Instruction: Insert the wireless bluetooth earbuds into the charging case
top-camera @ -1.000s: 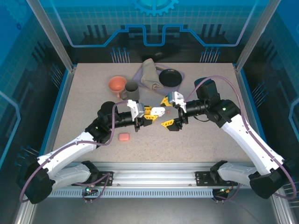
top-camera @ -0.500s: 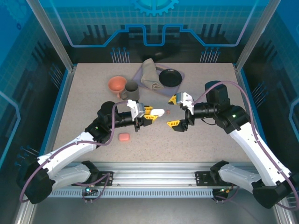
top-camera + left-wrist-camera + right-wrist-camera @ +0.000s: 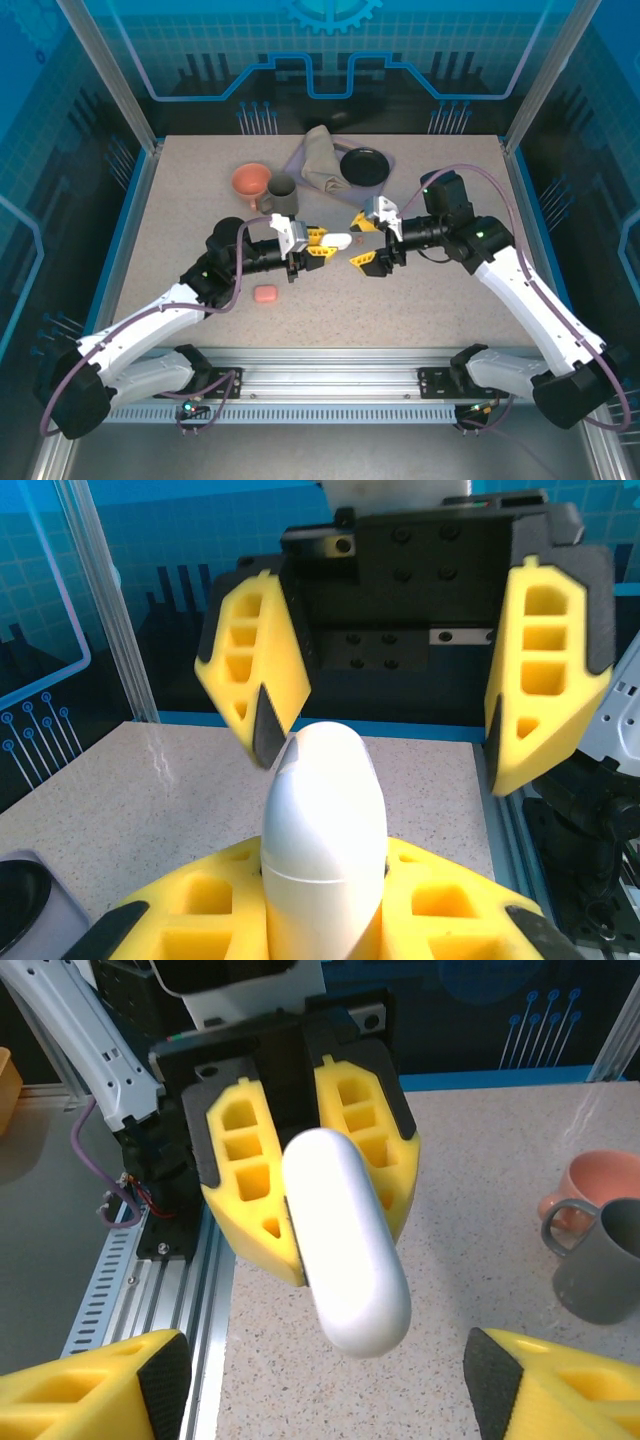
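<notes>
My left gripper is shut on one end of a white pebble-shaped charging case, holding it level above the table's middle. In the left wrist view the closed case points away from my yellow fingers. My right gripper faces it, open, with a finger either side of the case's free end and touching neither side. The right wrist view has the case between and beyond my own gripper. A salmon-pink case lies on the table below the left gripper. The earbuds are hidden.
A pink mug and a grey mug stand behind the left gripper. A folded beige cloth and a black dish lie at the back. The metal rail runs along the near edge.
The right gripper drew back to the right, then returned left to the case's free end with its jaws somewhat narrower. The left gripper and the case stayed put.
</notes>
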{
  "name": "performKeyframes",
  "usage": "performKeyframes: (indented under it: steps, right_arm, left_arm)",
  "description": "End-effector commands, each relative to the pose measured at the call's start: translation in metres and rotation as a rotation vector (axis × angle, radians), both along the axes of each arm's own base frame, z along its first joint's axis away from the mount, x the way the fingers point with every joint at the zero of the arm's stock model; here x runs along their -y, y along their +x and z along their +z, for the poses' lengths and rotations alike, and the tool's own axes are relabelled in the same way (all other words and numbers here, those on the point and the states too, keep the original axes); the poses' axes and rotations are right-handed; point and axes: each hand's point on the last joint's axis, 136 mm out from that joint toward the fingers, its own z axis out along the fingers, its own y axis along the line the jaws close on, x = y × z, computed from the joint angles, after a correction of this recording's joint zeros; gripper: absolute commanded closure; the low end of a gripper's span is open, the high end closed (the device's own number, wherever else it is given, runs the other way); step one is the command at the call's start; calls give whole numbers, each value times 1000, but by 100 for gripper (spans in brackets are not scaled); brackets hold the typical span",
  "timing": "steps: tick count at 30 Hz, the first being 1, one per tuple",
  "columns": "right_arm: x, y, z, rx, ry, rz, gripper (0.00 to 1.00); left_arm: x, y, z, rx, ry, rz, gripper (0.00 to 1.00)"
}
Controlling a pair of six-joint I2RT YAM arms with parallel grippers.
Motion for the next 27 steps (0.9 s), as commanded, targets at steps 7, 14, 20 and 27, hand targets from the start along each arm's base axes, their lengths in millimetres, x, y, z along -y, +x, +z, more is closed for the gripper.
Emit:
performKeyframes:
  steps: [7, 14, 20, 27]
  right_arm:
    - [-13, -6, 15, -5, 46, 70, 40]
    - [-17, -6, 16, -34, 52, 88, 51]
    - [-20, -7, 17, -42, 62, 100, 58]
    - [-21, -10, 17, -62, 62, 114, 73]
  left_arm:
    - [1, -9, 25, 58, -33, -38, 100]
    - [2, -8, 25, 55, -31, -35, 100]
    - [3, -7, 24, 47, -29, -37, 100]
    - [4, -5, 25, 47, -28, -35, 100]
